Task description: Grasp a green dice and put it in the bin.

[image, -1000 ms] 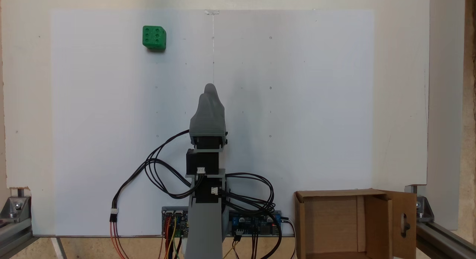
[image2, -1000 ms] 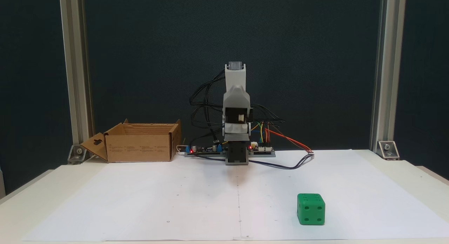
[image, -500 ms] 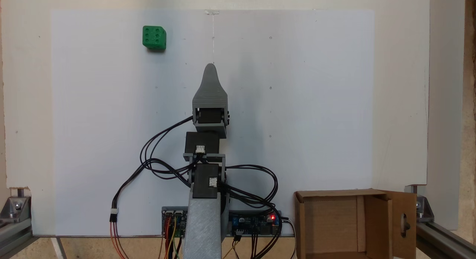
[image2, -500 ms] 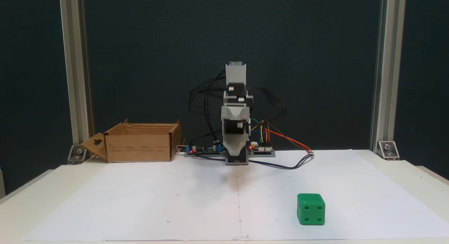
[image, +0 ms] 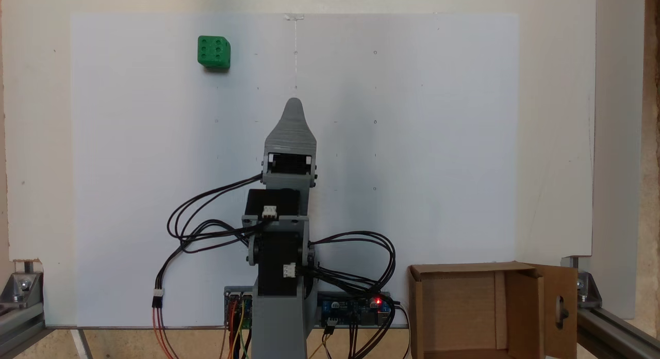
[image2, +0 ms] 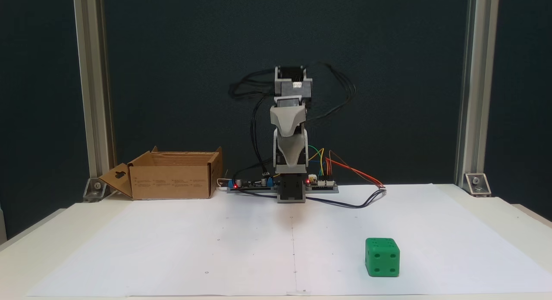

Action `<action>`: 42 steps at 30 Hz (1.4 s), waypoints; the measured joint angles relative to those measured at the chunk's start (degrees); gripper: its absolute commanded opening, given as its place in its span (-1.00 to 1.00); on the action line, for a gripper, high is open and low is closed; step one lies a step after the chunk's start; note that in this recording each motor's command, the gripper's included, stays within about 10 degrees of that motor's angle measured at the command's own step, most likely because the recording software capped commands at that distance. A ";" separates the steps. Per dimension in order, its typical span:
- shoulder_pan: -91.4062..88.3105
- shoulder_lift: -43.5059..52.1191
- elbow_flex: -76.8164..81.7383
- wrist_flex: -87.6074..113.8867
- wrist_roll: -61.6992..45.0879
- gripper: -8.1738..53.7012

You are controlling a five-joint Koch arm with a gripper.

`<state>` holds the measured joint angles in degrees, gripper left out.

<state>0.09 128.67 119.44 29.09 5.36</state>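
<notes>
The green dice (image: 214, 52) rests on the white paper sheet, far from the arm's base and to the upper left in a fixed view; in the front-on fixed view the dice (image2: 382, 257) sits low and right, near the table's front edge. The bin (image: 474, 310) is an open brown cardboard box beside the arm's base, its slotted flap folded outward; the bin (image2: 172, 175) stands at the right. My gripper (image: 293, 102) is raised over the sheet's middle line, well short of the dice and to its right. The gripper (image2: 290, 164) tilts down and forward, with one tip showing.
Black cables (image: 206, 230) loop out beside the arm. Controller boards (image2: 321, 185) with a red light sit at the arm's base. Aluminium posts (image2: 90, 97) stand at the back corners. White paper (image: 412, 142) covers the table.
The arm has risen, its upper joints now much higher. The gripper tip first reached outward, then drew back a little. Dice and bin have not moved.
</notes>
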 measured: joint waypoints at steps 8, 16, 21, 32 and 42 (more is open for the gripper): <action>-0.18 -17.05 -21.71 18.02 4.31 0.62; -3.25 -30.59 -39.99 36.12 9.58 0.62; -6.33 -35.68 -48.08 42.10 11.78 0.62; -11.16 -46.76 -59.59 46.49 13.45 0.62; -17.49 -56.34 -68.20 46.49 17.49 0.62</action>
<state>-17.40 72.33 51.24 75.59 22.85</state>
